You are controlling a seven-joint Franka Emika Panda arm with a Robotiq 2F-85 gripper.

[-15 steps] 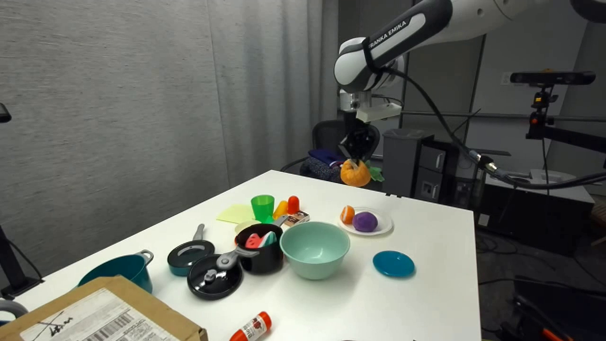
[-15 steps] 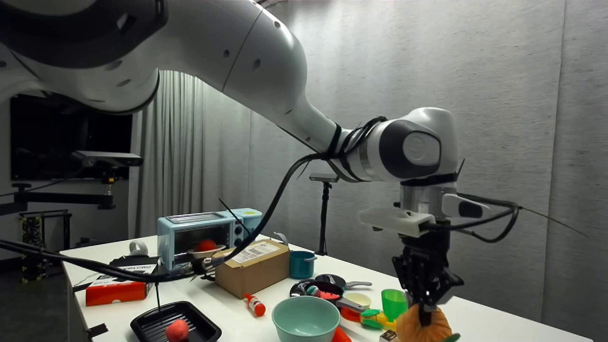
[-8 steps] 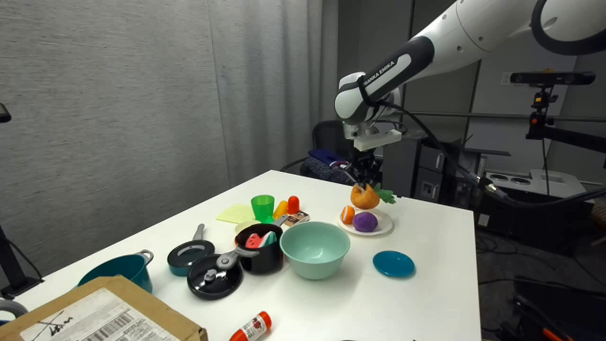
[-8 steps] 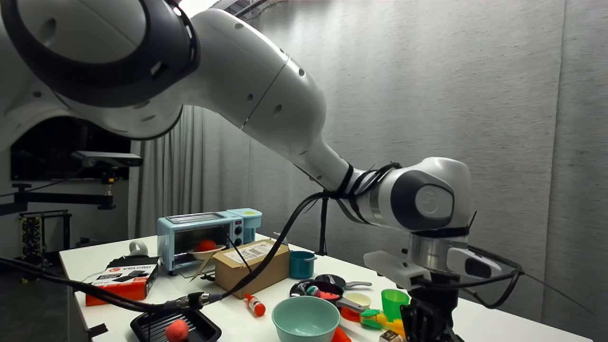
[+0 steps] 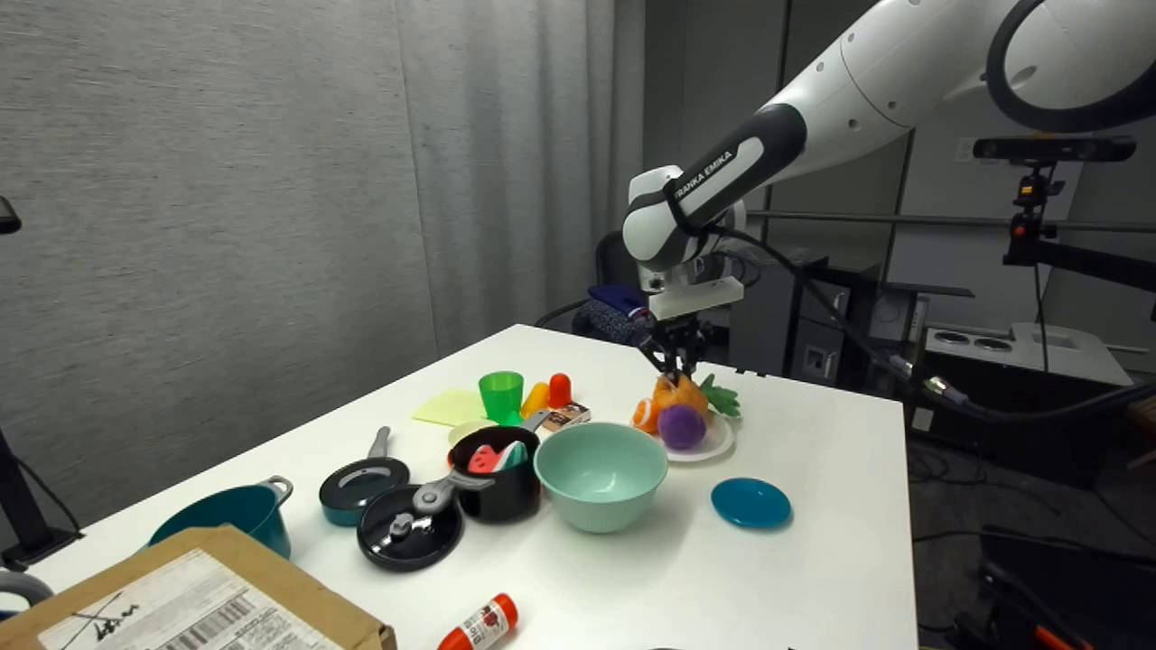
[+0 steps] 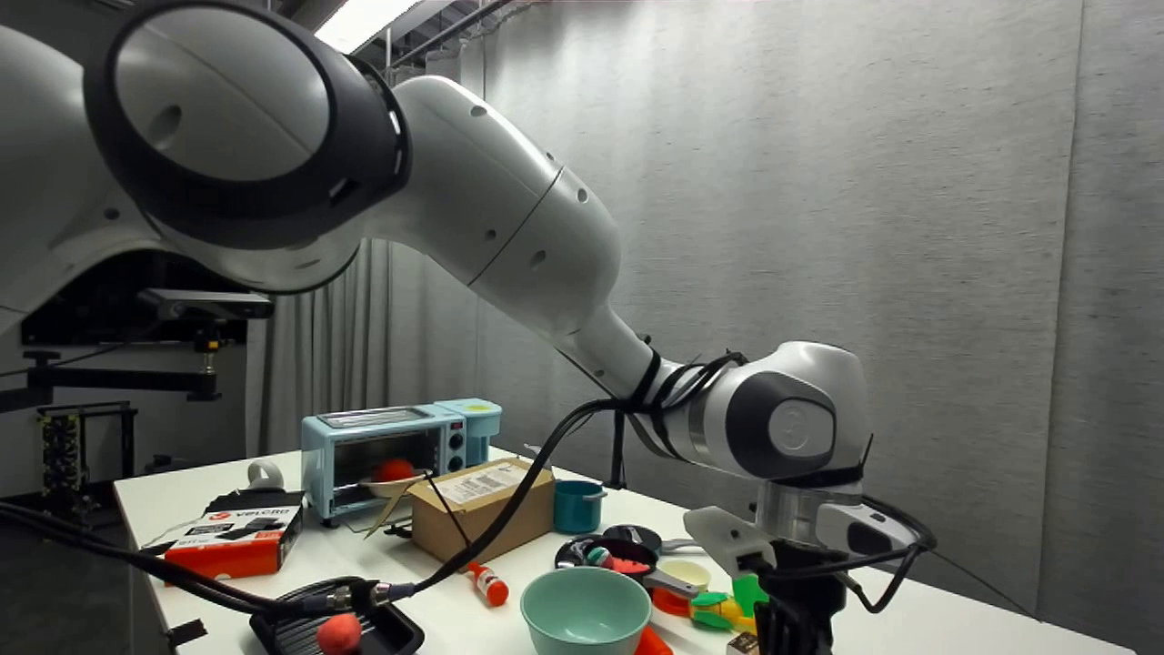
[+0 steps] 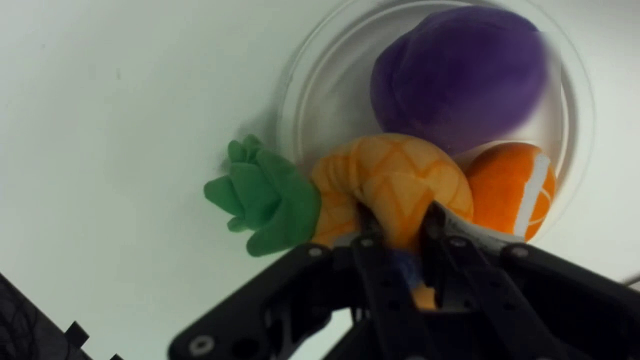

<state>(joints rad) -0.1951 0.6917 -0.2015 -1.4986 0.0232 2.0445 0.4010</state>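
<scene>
Pointing downward, the tool (image 7: 398, 225) is letting go of an orange plush (image 7: 395, 172), its soft body bulging between the black fingers (image 7: 387, 300). Below spreads a broad white worktop (image 5: 813, 591), the biggest thing here, carrying nearly all the rest. A pale blue toaster oven (image 6: 382, 428) stands towards its far end in an exterior view, and near it, showing in both exterior views, is a brown cardboard box (image 5: 208, 587). Next in size comes a mint-green bowl (image 5: 601, 492), upright and apart from the plush, with a black pot (image 5: 501, 496) just beside it. Then a white plate (image 7: 335, 90), low under the tool: in the wrist view the plush overlaps its edge, and green leaves (image 7: 270, 200) stick out past the rim. Whether the plush bears on the plate or hangs just clear of it, I cannot tell. A blue dish (image 5: 751, 503), smaller than the plate, lies flat on the worktop near it. On the plate sits a purple rounded toy (image 7: 460, 75), close against the plush as the wrist camera sees it. A green cup (image 5: 501, 393) stands upright behind the pot in an exterior view. Smallest of these, an orange ball (image 7: 505, 182) with a white stripe lies on the plate too, close to both the plush and the purple rounded toy.
</scene>
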